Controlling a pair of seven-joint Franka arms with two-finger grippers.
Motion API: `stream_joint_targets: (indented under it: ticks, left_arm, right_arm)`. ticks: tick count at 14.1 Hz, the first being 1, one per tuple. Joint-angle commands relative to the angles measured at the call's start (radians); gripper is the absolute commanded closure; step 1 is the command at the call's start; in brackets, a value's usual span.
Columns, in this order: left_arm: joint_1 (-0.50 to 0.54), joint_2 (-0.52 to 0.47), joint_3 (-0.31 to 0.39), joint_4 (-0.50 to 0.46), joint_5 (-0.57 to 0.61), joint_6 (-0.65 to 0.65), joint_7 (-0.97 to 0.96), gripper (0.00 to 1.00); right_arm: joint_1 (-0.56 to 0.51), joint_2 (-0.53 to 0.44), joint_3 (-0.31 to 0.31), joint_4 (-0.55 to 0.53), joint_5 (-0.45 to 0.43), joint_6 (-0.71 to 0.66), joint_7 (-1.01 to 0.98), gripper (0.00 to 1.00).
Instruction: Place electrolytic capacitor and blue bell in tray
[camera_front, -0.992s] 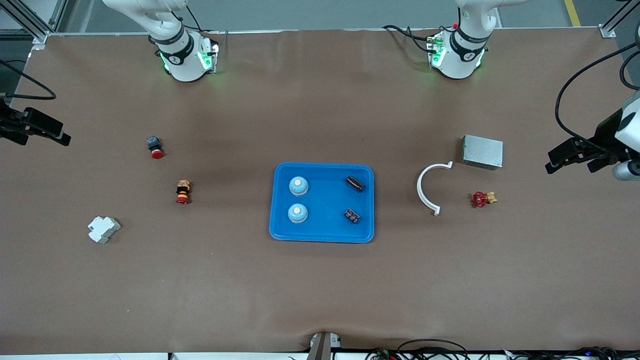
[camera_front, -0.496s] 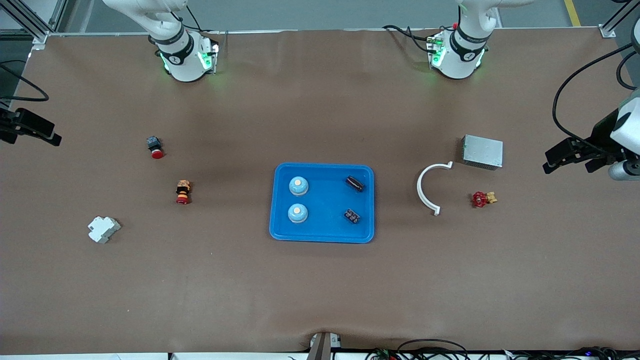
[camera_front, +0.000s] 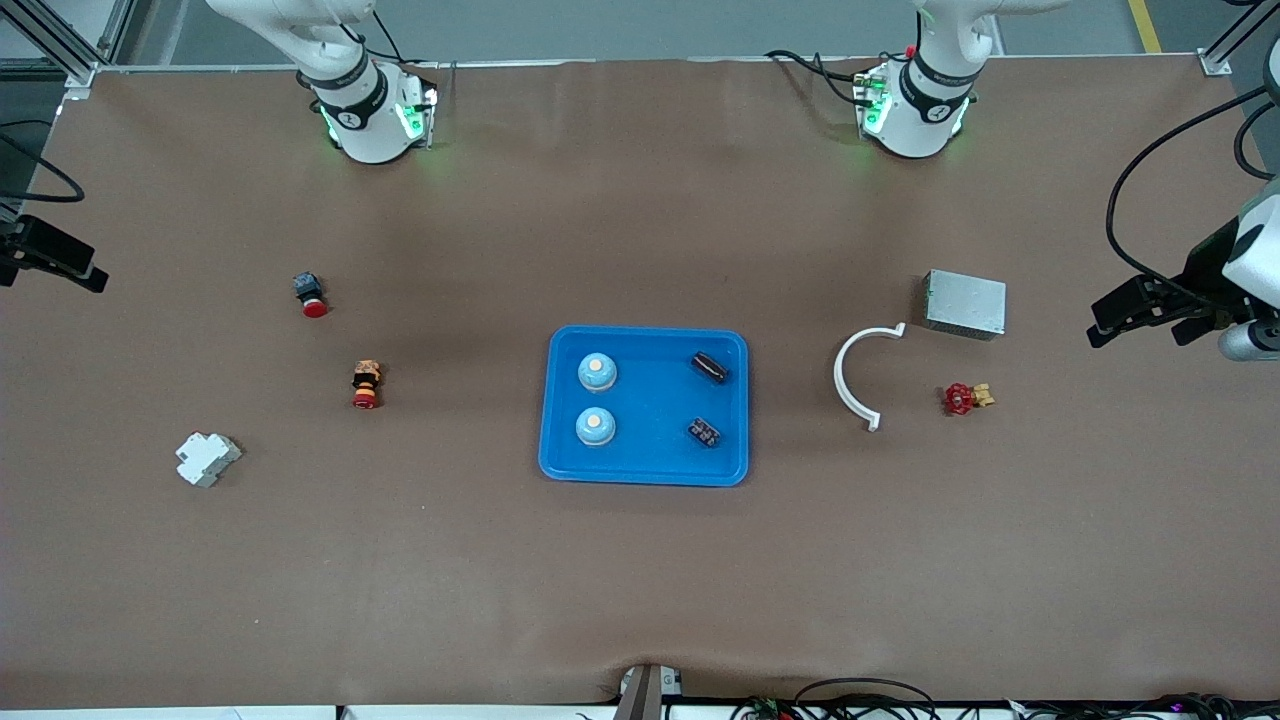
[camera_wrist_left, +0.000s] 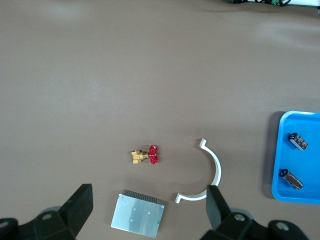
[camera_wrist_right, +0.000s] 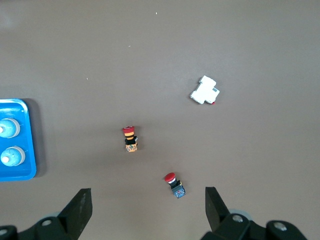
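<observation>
The blue tray (camera_front: 650, 445) lies mid-table. In it are two blue bells (camera_front: 597, 371) (camera_front: 595, 426) on the side toward the right arm and two dark electrolytic capacitors (camera_front: 710, 367) (camera_front: 704, 432) on the side toward the left arm. My left gripper (camera_front: 1145, 322) is open and empty, in the air at the left arm's end of the table. Its wrist view (camera_wrist_left: 149, 202) shows the tray's edge (camera_wrist_left: 305, 162) and both capacitors (camera_wrist_left: 298, 141) (camera_wrist_left: 291, 179). My right gripper (camera_front: 45, 262) is open and empty at the right arm's end. Its wrist view (camera_wrist_right: 147, 202) shows the tray (camera_wrist_right: 27, 145) and the bells (camera_wrist_right: 9, 128) (camera_wrist_right: 11, 156).
A grey metal box (camera_front: 964, 304), a white curved bracket (camera_front: 850, 380) and a red-handled brass valve (camera_front: 965, 398) lie toward the left arm's end. Two red push buttons (camera_front: 310, 295) (camera_front: 366, 385) and a white breaker (camera_front: 207, 458) lie toward the right arm's end.
My right gripper has drawn back toward the right arm's end of the table. My left gripper has barely shifted. Nothing on the table has moved.
</observation>
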Motion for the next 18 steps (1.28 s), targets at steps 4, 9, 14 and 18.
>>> stream_joint_targets:
  ticks: [4, 9, 14, 18]
  left_arm:
    - [-0.007, -0.012, 0.012, 0.017, -0.01, -0.012, -0.004, 0.0]
    - [-0.005, -0.047, 0.007, 0.026, -0.01, -0.024, -0.003, 0.0]
    - [-0.011, -0.04, 0.005, 0.051, -0.01, -0.024, 0.002, 0.0]
    - [-0.01, -0.043, 0.005, 0.05, -0.01, -0.026, 0.0, 0.0]
  right_arm:
    - [-0.03, -0.028, 0.022, -0.027, -0.013, 0.009, -0.007, 0.0]
    - [-0.021, -0.027, 0.021, -0.029, -0.009, 0.011, 0.006, 0.0]
    - [-0.021, -0.023, 0.021, -0.03, -0.002, 0.012, 0.006, 0.0]
    - [-0.021, -0.023, 0.021, -0.029, -0.002, 0.012, 0.006, 0.0]
